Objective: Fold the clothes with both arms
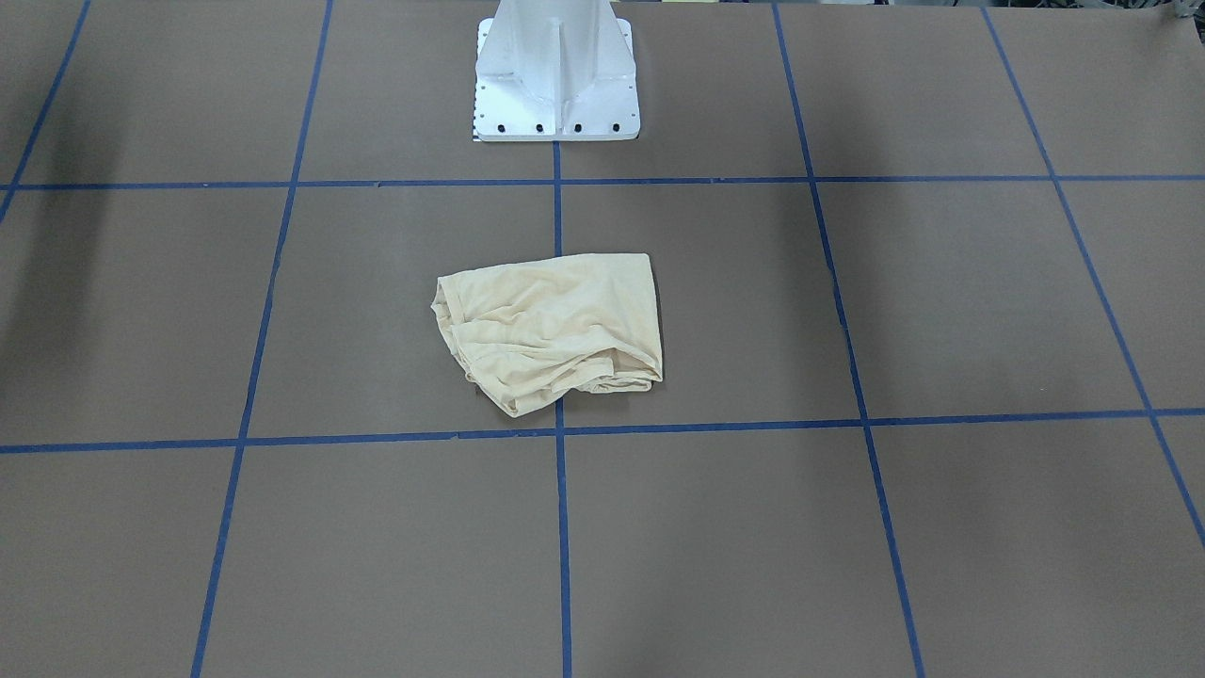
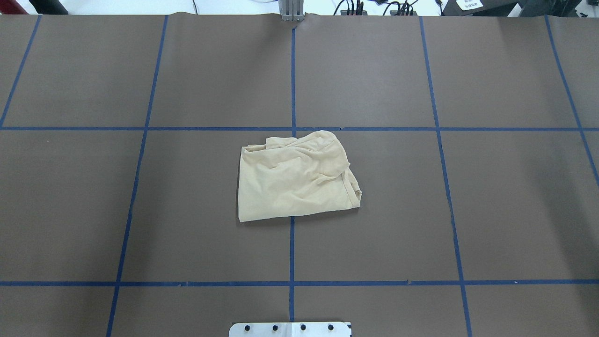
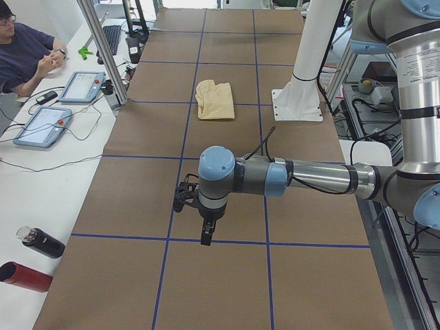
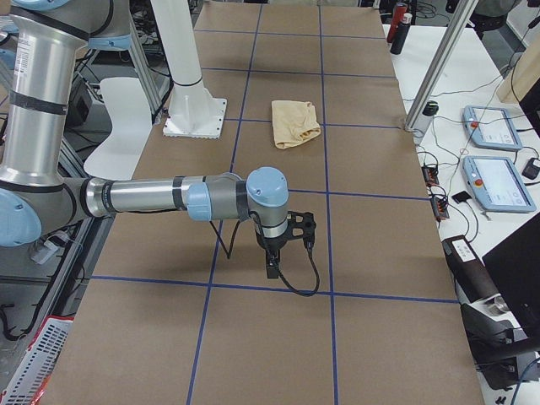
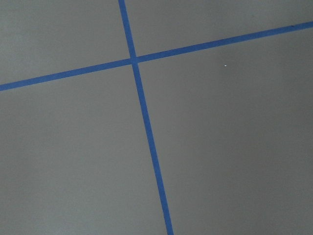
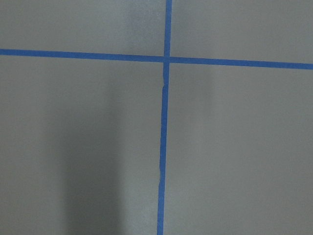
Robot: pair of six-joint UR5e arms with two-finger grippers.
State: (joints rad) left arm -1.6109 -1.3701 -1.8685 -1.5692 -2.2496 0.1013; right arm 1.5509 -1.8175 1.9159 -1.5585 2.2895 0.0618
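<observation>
The pale cream-yellow shirt [image 1: 551,330] lies in a crumpled, roughly rectangular bundle on the brown table, in front of the pedestal. It also shows in the overhead view [image 2: 292,180] and both side views [image 3: 214,100] [image 4: 295,123]. Its print is hidden. No gripper touches it. My left gripper [image 3: 204,234] hangs over bare table far from the shirt, toward the table's left end. My right gripper [image 4: 272,266] hangs likewise toward the right end. I cannot tell whether either is open or shut. Both wrist views show only table and blue tape.
The white pedestal base [image 1: 555,75] stands behind the shirt. Blue tape lines [image 2: 292,243] grid the table. A side bench holds tablets [image 3: 41,127] and two bottles [image 3: 38,242], with a seated operator [image 3: 20,55].
</observation>
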